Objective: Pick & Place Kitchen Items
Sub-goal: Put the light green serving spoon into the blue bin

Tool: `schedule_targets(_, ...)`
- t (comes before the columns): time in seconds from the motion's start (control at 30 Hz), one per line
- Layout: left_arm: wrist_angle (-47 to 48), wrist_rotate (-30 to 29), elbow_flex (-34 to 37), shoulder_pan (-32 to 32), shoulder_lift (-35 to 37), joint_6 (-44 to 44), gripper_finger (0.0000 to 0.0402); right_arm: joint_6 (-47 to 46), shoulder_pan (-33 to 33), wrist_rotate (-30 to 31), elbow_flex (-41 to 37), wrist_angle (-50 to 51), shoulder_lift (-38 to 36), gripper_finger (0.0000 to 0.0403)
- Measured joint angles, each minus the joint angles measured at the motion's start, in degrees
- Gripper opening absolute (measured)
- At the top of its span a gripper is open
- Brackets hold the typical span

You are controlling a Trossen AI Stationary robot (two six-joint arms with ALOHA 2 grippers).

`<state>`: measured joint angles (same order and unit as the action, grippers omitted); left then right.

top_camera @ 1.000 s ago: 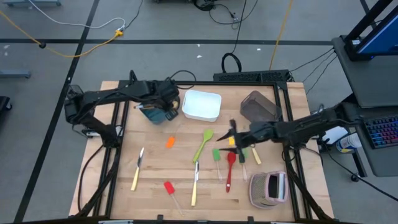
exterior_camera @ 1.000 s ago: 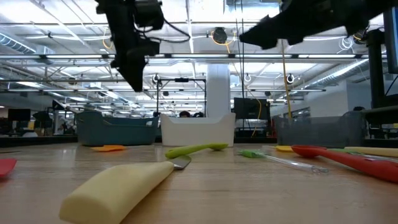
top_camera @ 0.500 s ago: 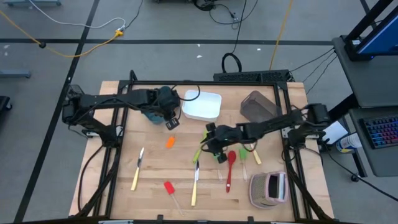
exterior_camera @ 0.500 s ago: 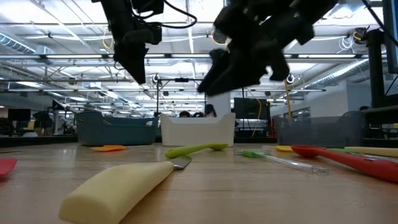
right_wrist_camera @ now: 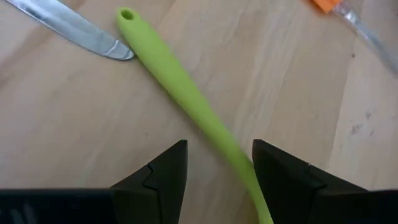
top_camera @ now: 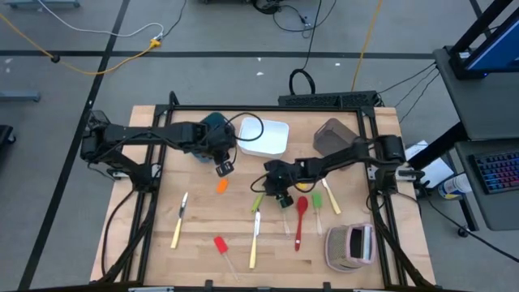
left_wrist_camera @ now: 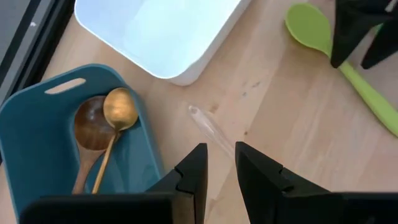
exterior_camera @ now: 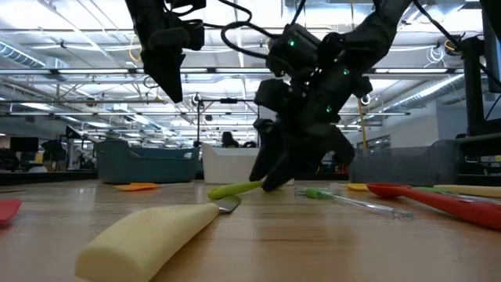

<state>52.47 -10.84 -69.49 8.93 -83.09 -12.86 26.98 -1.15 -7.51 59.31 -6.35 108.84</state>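
My right gripper (top_camera: 268, 191) (right_wrist_camera: 217, 165) is open and low over the table. Its fingers stand on either side of the green spoon's handle (right_wrist_camera: 180, 87); I cannot tell whether they touch it. The spoon (top_camera: 257, 204) (exterior_camera: 243, 188) lies flat on the table. My left gripper (top_camera: 223, 169) (left_wrist_camera: 221, 165) is open and empty. It hovers above the clear stick (left_wrist_camera: 208, 127) of the orange spatula (top_camera: 221, 186). A wooden spoon (left_wrist_camera: 87, 127) and a brass spoon (left_wrist_camera: 119, 109) lie in the teal bin (left_wrist_camera: 37, 130).
The white bin (top_camera: 263, 138) and brown bin (top_camera: 336, 138) stand along the far side. Two pale-handled knives (top_camera: 179, 219) (top_camera: 255, 239), a red spatula (top_camera: 219, 243), a red spoon (top_camera: 300, 217) and small spatulas lie nearby. A pink-grey striped object (top_camera: 350, 246) sits at the near right.
My right gripper has swung from the table's right side toward the left and come down over the green spoon. My left gripper has moved from above the teal bin toward the near edge, over the orange spatula's stick. No utensil has visibly shifted.
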Motion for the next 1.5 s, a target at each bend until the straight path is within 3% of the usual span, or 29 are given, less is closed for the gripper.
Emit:
schedule_targets(0.3, 0.01, 0.01, 0.00, -0.86, -0.02, -0.05, 0.0088, 3.21, -1.16, -0.92, 0.11, -0.81, 2.05, 0.0164)
schedule_targets(0.63, -0.01, 0.02, 0.00, -0.93, -0.02, -2.22, 0.0088, 3.18, -1.25, -0.93, 0.15, 0.30, 2.26, 0.0046)
schedule_targets(0.73, -0.01, 0.05, 0.00, -1.35, -0.02, -4.52, 0.0088, 3.28, -1.12, -1.11, 0.13, 0.43, 2.21, 0.0028)
schedule_targets(1.17, -2.10, 0.41, 0.01, -9.19, -1.19, -6.68, 0.0088, -3.38, -1.01, -0.90, -0.13, -4.85, 0.17, 0.0028)
schedule_targets(1.5, -14.01, 1.38, 0.00, -14.72, -9.57, -0.34, 0.0088, -5.36, -1.01, 0.21, -0.16, -5.85, 0.19, 0.0031)
